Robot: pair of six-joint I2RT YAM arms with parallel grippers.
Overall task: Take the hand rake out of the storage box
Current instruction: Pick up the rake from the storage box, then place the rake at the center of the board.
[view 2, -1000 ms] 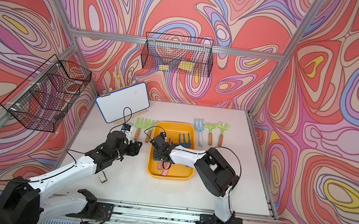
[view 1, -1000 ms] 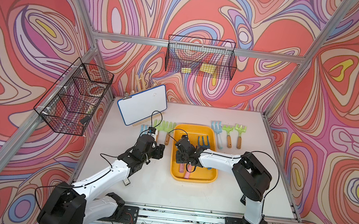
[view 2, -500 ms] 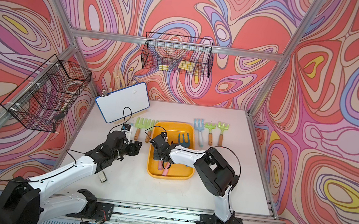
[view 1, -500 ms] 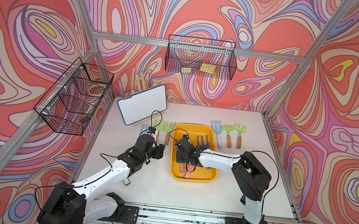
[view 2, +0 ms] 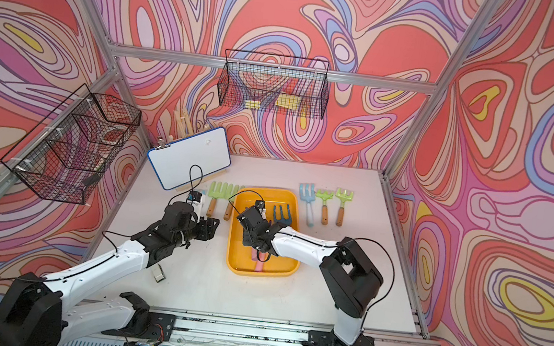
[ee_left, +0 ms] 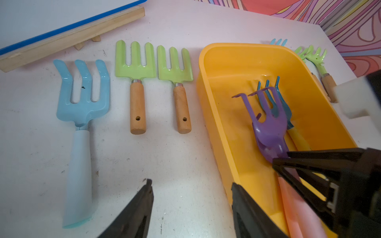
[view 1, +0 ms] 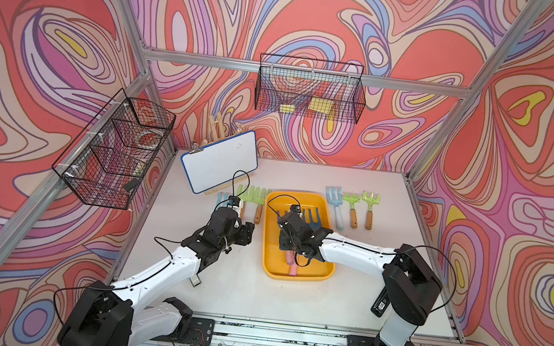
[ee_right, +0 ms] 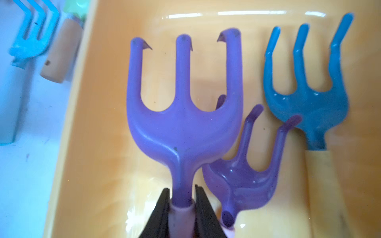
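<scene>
The fingers [ee_right: 161, 212] of the right gripper [ee_right: 182, 197] are clamped on the thin neck of the purple rake [ee_right: 183, 127], which is being lifted off the floor of the yellow box [view 1: 291, 277].

In both top views the box sits a little below the middle of the frame. The rake looks stiff, light and glossy, so I judge it can be slippery. The neck, where the head meets the pink handle [ee_left: 296, 202], is a sensible place to hold, but the long handle may turn it in the grip. Its hooked tips are close to a second purple rake [ee_right: 243, 181] and a blue rake [ee_right: 309, 107] and might catch. The left gripper [ee_left: 190, 183] is spread apart and empty, over the table [ee_left: 175, 156] beside the box.
</scene>
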